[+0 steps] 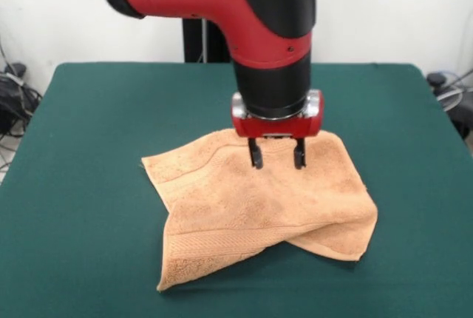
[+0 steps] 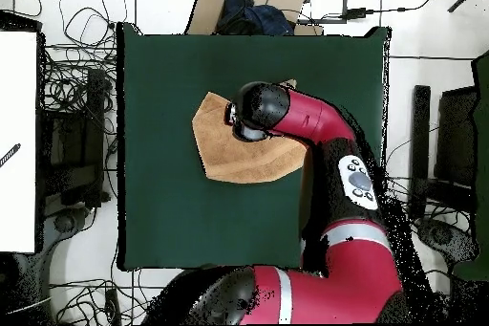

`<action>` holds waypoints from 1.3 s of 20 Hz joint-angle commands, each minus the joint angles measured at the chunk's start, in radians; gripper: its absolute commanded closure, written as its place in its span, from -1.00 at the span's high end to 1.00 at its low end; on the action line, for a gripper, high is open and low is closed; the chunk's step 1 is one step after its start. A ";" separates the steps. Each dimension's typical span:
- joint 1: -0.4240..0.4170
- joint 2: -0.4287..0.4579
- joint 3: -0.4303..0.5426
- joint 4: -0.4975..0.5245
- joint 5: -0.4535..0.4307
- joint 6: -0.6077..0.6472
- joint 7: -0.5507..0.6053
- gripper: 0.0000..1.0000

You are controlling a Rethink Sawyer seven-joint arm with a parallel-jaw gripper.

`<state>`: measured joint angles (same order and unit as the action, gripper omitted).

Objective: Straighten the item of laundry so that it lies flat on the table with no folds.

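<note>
The item of laundry (image 1: 251,214), a peach-orange towel, lies rumpled on the green table (image 1: 89,185), with its right side folded under and a woven band running across its near part. My gripper (image 1: 277,161) hangs over the towel's far middle part, fingers open and pointing down, tips well above the cloth with nothing between them. In the overhead view the towel (image 2: 229,155) shows as an angular patch near the table's (image 2: 191,217) upper middle, partly hidden by the arm; the gripper itself is hidden under the arm's wrist there.
The red and black arm (image 2: 325,150) reaches across the table's right half in the overhead view. Cables and dark equipment (image 2: 67,131) lie on the floor to the left. A cardboard box (image 2: 248,2) sits beyond the table's top edge.
</note>
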<state>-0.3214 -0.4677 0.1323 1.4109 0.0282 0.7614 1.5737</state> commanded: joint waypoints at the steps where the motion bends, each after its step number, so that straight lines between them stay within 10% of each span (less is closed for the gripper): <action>1: 0.009 -0.034 -0.018 0.147 0.021 -0.009 0.203 1.00; 26: 0.034 -0.086 -0.032 0.263 0.089 -0.020 0.245 1.00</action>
<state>-0.3144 -0.5146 0.1089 1.5545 0.0753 0.7610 1.5737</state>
